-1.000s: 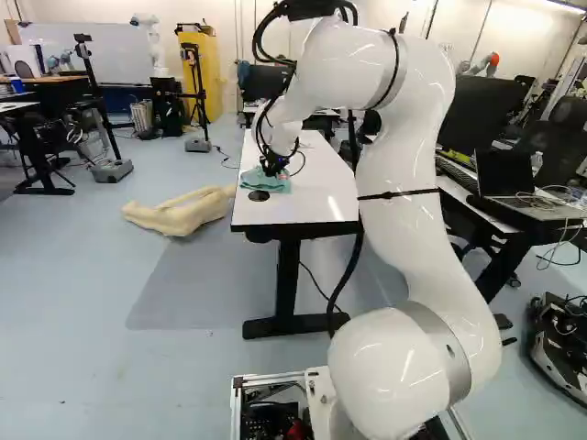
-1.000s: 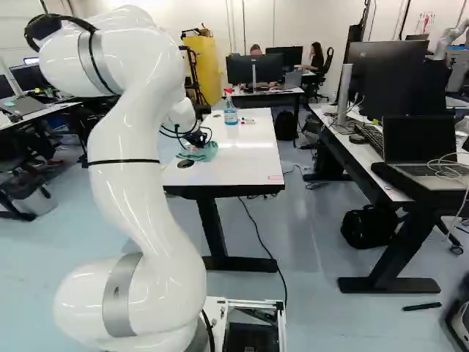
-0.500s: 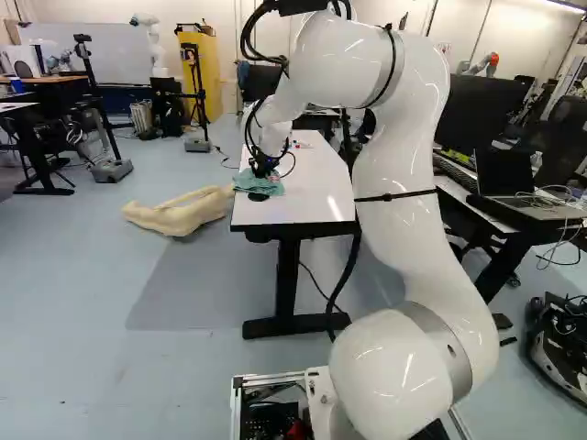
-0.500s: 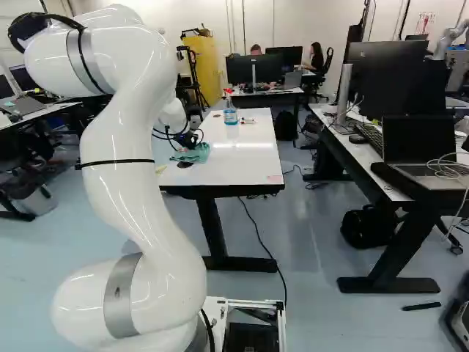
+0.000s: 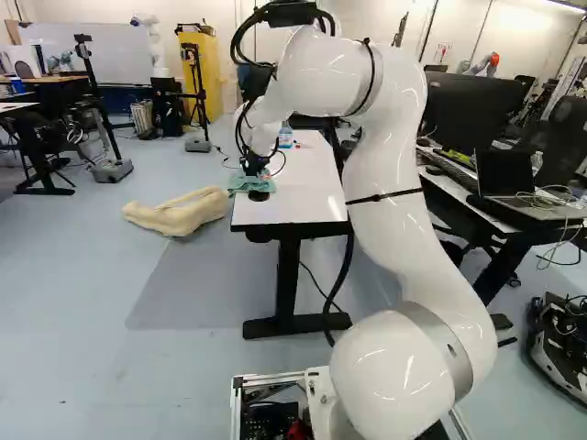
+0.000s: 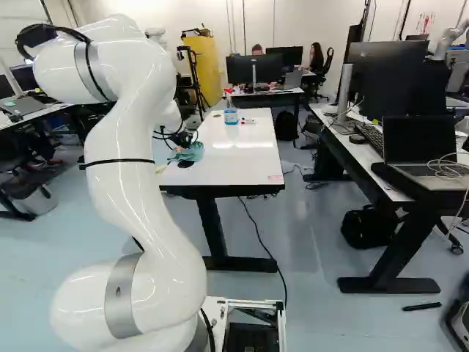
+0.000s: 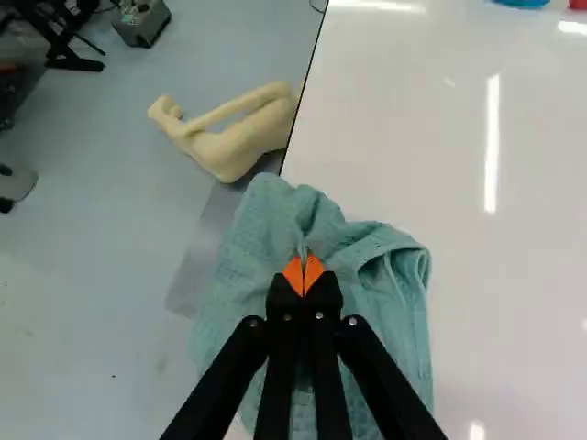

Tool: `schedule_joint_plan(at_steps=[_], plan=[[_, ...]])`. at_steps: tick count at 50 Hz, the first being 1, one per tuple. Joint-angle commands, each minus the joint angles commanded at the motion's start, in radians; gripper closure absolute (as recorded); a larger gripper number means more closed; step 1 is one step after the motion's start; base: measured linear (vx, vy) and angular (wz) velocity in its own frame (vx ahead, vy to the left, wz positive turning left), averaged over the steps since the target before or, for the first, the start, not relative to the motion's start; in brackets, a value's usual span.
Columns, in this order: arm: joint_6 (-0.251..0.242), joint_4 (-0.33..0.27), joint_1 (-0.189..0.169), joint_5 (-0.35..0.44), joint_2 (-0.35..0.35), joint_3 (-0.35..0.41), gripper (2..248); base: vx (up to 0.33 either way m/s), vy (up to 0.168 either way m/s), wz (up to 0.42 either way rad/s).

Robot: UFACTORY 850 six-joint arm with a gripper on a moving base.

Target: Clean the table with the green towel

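Observation:
At the table's left edge in the left base view, the gripper (image 5: pixel 253 167) reaches down onto the green towel (image 5: pixel 246 183). Up close in the wrist view, the gripper (image 7: pixel 304 275) has its orange pads together, pinching a fold of the crumpled towel (image 7: pixel 385 275). The cloth spreads around and under the fingers, part of it over the edge of the white table (image 7: pixel 385 110). In the right base view the towel (image 6: pixel 192 152) lies at the table's left side, beside a black round disc (image 6: pixel 185 163).
A spray bottle (image 6: pixel 231 111) and markers (image 6: pixel 248 121) stand or lie farther along the table. A cream body-like form (image 5: pixel 179 213) lies on the floor left of it. Another desk with a laptop (image 6: pixel 421 147) is to the right; another robot (image 5: pixel 151 46) stands far back.
The arm has swung left across the table, toward its left edge, carrying the towel with it. The black disc shows more fully in the left base view. The base has not moved.

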Motion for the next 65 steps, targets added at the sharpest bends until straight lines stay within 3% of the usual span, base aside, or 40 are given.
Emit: schedule_joint_plan(at_steps=[10, 29, 65], plan=[[0.0, 0.0, -0.012, 0.0, -0.035, -0.049, 229, 0.0, 0.0, 0.0], [0.0, 0.0, -0.015, 0.0, -0.019, -0.046, 229, 0.0, 0.0, 0.0], [0.0, 0.0, 0.005, 0.0, 0.199, 0.159, 229, 0.0, 0.0, 0.0]])
